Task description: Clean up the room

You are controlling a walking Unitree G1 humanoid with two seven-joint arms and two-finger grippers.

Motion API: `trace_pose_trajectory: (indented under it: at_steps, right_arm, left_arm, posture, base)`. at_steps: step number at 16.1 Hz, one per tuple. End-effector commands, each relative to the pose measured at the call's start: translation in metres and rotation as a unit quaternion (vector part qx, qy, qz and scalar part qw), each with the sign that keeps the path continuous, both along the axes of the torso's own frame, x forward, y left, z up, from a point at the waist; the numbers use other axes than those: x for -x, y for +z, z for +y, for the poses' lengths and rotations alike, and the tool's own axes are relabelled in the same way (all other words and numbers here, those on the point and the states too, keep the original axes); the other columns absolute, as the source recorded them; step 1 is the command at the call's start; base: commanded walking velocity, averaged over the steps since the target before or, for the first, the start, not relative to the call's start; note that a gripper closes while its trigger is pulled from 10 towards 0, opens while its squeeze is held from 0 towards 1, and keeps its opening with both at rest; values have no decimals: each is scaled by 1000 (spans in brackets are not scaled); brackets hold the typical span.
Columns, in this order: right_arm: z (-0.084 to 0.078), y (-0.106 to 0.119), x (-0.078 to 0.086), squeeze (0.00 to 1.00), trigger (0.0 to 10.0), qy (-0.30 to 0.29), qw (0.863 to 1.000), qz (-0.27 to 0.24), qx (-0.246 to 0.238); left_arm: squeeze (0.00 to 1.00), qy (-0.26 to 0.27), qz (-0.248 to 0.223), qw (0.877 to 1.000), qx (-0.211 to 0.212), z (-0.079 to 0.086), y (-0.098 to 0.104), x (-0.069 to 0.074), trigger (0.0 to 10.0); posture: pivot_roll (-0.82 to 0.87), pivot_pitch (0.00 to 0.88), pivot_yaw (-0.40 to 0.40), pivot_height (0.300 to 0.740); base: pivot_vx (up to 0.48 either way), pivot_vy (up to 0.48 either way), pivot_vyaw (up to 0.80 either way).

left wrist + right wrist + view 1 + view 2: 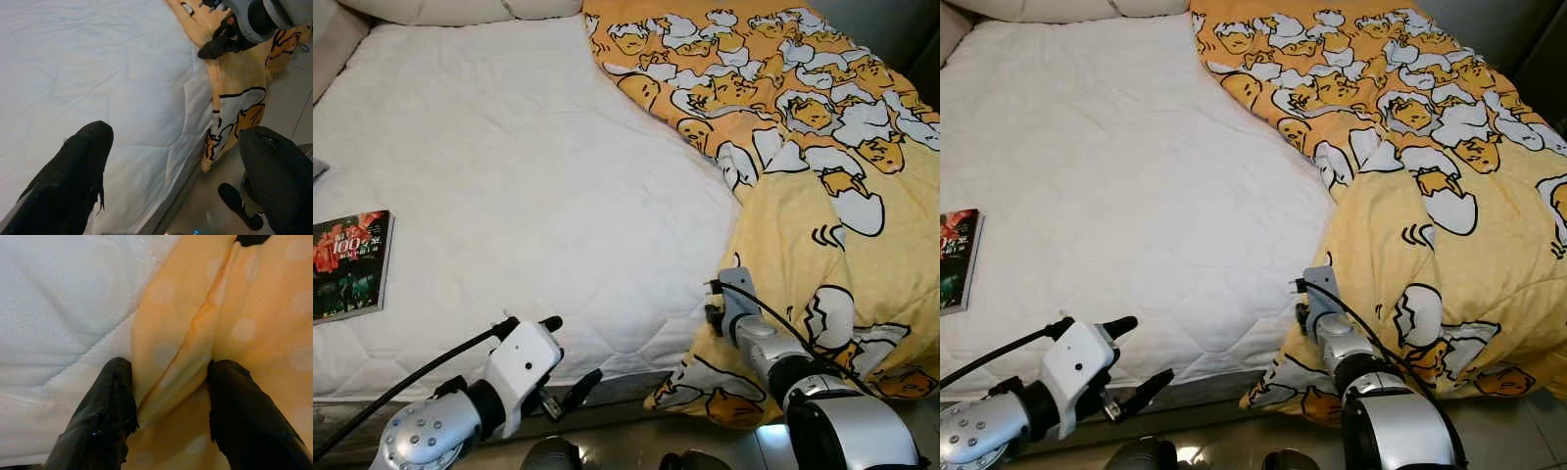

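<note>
Right hand pinching the blanket's edge at the foot of the bed

My right hand (166, 382) sits at the bed's near edge with its two fingers (105, 401) closed in on a raised fold of the yellow blanket (822, 196), cloth bunched between them, so I judge it has the hem gripped. From that hand the blanket runs away and to the right, its long axis heading up the bed toward the headboard, heaped over the right half and leaving the white mattress (509, 176) bare to the left. So the coming pull has to go leftward across the mattress. My left hand (553, 357) hovers open and holding nothing, just off the near edge, well apart from the blanket. A book (350, 264) lies by the mattress's left edge.
</note>
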State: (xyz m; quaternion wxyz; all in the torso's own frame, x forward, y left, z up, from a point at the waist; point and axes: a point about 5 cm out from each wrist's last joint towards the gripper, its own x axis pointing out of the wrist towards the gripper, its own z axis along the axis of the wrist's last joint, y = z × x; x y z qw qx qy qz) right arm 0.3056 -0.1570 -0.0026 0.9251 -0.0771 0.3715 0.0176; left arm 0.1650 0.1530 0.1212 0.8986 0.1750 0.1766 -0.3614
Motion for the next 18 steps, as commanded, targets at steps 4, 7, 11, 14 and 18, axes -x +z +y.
trace_pose_trajectory:
  at_steps: [4, 7, 11, 14, 18]
  right_arm:
    - [-6, -6, 6, 0, 0, -27, 999, 16, -21]
    - [-4, -9, 9, 0, 0, -23, 999, 20, -21]
    - [-2, -10, 10, 0, 0, -7, 1000, 22, -15]
    - [-6, -12, 13, 0, 0, 0, 1000, 23, -14]
    - [-6, -6, 9, 0, 0, 85, 996, -2, -32]
  left_arm:
    - [239, -8, 7, 1000, 4, -3, -2, -2, 10000]
    - [235, -6, 9, 1000, 6, -3, -7, -7, 10000]
    - [231, -1, 9, 1000, 5, 1, -16, -19, 10000]
    - [231, -2, 4, 1000, 9, 1, -21, -30, 10000]
    - [235, -16, -1, 1000, 7, -1, -32, -52, 10000]
  posture:
    - [214, 113, -52, 740]
    - [203, 82, -59, 740]
    - [180, 17, -65, 740]
    - [125, 0, -49, 740]
    - [23, 0, -3, 740]
  base:
    - [0, 0, 0]
    - [0, 0, 0]
    - [0, 0, 0]
    - [0, 0, 0]
    - [0, 0, 0]
